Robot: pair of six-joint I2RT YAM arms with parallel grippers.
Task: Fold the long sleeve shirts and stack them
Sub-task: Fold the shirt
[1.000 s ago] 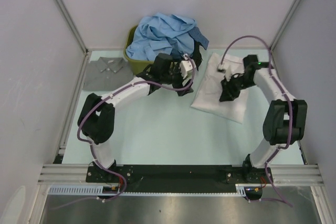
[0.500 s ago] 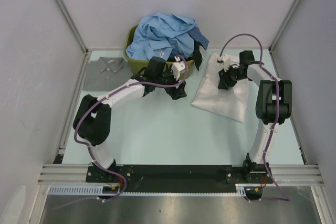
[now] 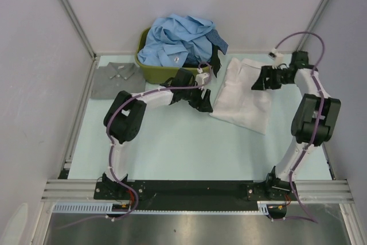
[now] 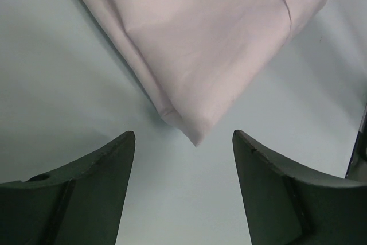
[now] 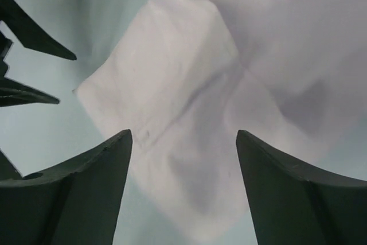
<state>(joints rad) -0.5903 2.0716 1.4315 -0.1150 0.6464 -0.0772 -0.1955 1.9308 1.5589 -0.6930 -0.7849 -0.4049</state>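
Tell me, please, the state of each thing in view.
White shirt, folded, lying flat, unheld.
Blue shirts, crumpled, heaped in tub.
Grey shirt, folded, flat.
Tub, overfull.
Left claw, open, at white shirt's corner.
Right claw, open, over white shirt.

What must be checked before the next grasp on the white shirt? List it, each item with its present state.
1. Left gripper open: ok.
2. Right gripper open: ok.
3. White shirt corner lying between the left fingers: ok.
4. Right gripper over the shirt: ok.
5. Either gripper touching the shirt: no.
6. Grey shirt lying flat at the far left: ok.
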